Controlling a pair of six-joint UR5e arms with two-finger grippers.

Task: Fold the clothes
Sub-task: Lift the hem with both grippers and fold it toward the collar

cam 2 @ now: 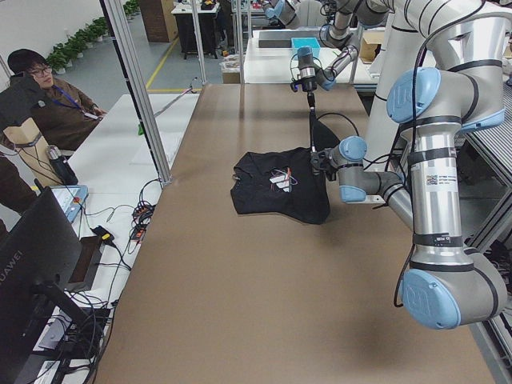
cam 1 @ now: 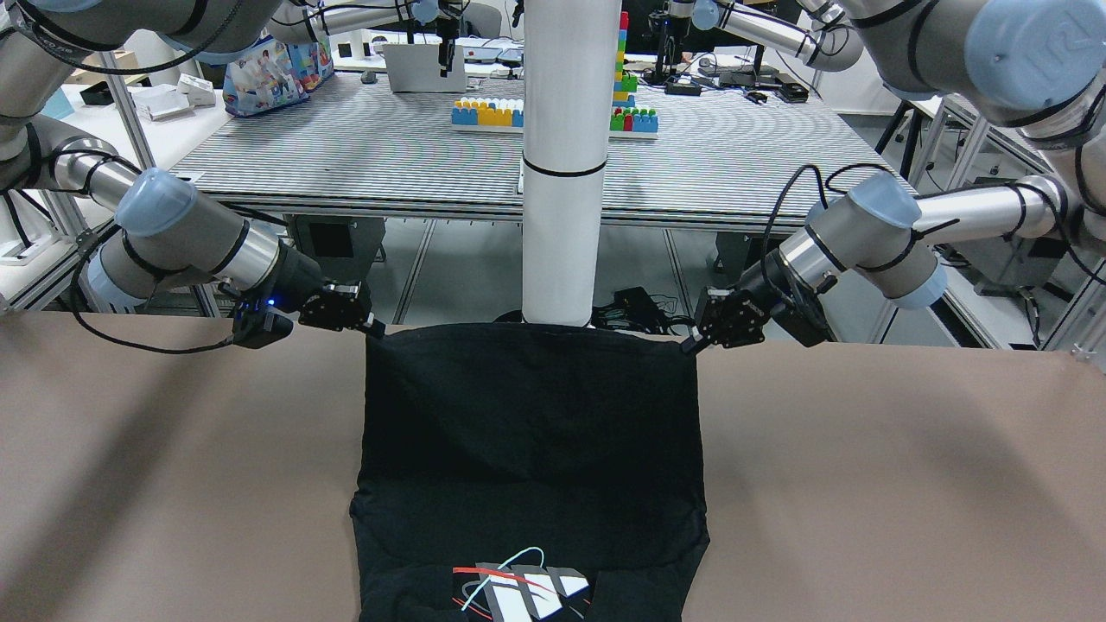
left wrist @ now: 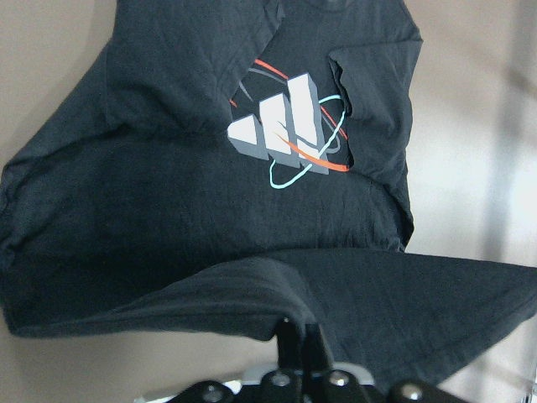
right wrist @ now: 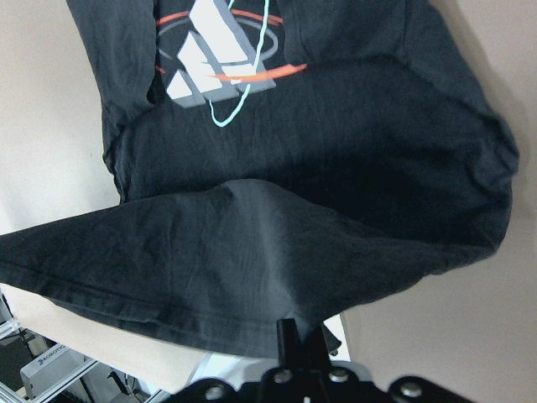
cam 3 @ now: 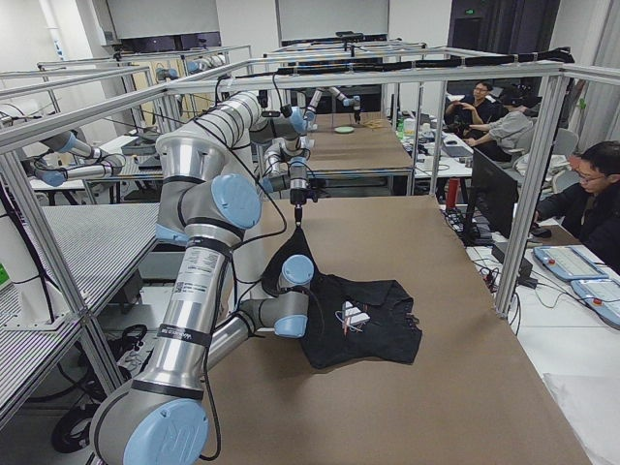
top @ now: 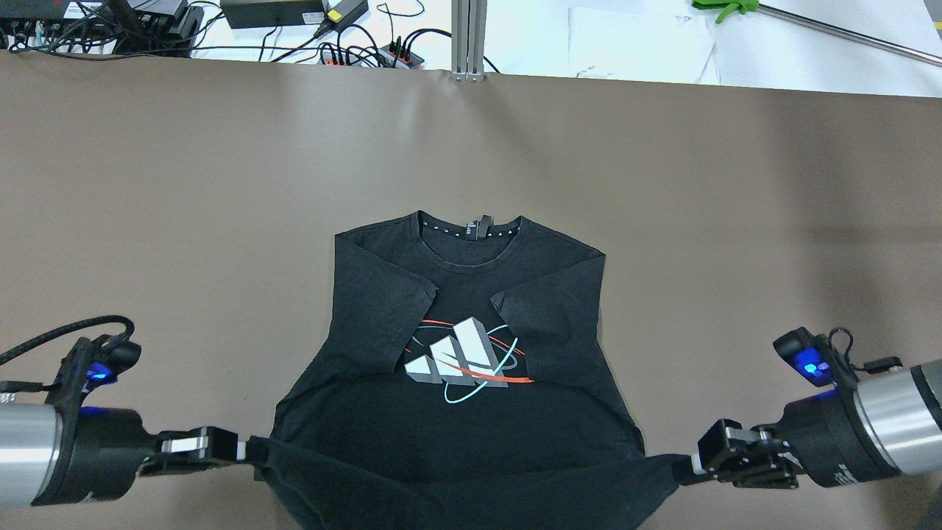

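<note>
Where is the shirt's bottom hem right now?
In the overhead view the hem is lifted at the table's near edge, stretched between the left gripper and right gripper.

The black T-shirt (top: 441, 442) lies front-up on the brown bench (top: 184, 221), between the left pincer (top: 246, 447) and the right pincer (top: 688, 465). Its bottom hem (cam 1: 527, 333) is raised off the bench and stretched taut from one pincer to the other, each clamped on one hem corner. From that raised edge the cloth slopes down and away from both pincers to the flat upper body. There the two short sleeves (top: 383, 294) are folded inward over the chest, partly framing a print (top: 465, 358) of three white-grey bars with red and teal loops. The collar (top: 471, 235) is the part farthest from the pincers.
</note>
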